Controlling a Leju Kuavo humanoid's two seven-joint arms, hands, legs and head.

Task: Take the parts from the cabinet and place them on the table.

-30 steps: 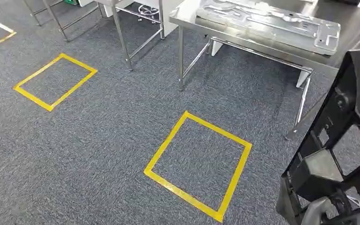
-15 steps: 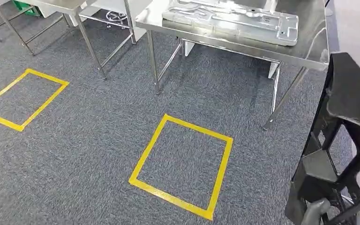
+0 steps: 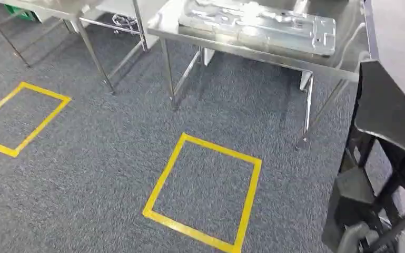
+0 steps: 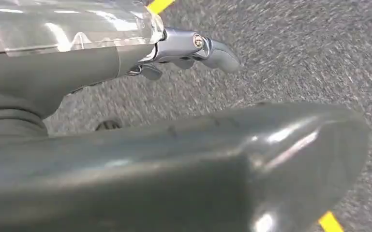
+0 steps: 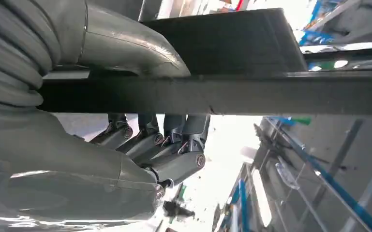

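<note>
Two yellow tape squares lie on the grey carpet, one (image 3: 203, 192) just in front of the stainless steel table (image 3: 342, 55), the other (image 3: 18, 118) well to its left; one flat silver metal panel (image 3: 258, 23) on that table; one black plastic frame part (image 3: 379, 158) beside its right end.

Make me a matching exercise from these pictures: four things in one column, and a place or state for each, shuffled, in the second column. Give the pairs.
Things:
1. black frame part
2. silver metal panel
3. yellow tape square
4. left hand

Places or states:
A. lying flat on the steel table
B. stuck to the grey carpet, in front of the table
C. gripped by the right hand
D. hanging above the carpet, holding nothing

Pairs: 1-C, 2-A, 3-B, 4-D
</note>
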